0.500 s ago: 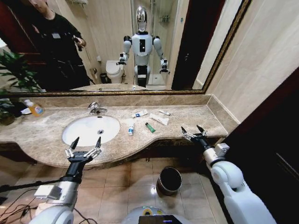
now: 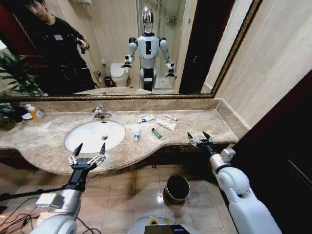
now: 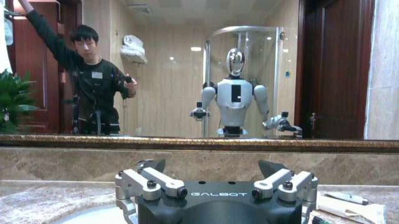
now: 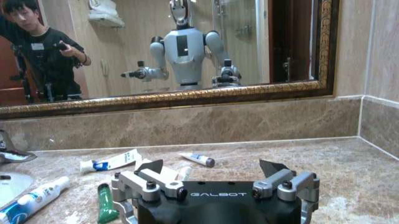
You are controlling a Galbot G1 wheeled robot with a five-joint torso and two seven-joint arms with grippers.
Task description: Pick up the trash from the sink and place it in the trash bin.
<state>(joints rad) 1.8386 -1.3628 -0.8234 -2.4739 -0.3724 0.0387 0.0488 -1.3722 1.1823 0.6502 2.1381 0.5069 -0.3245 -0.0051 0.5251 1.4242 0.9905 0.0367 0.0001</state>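
Over the table edge, right end effector (image 2: 200, 138) spread and empty, still approaching; next it must reach the white wrapper. Left end effector (image 2: 88, 150) spread, waiting by the sink (image 2: 73, 136)

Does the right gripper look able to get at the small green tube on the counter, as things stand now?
Probably yes. The right gripper is open at the counter's front edge, and the green tube lies on bare marble toward the sink. Nothing stands between them; the white wrapper lies farther back.
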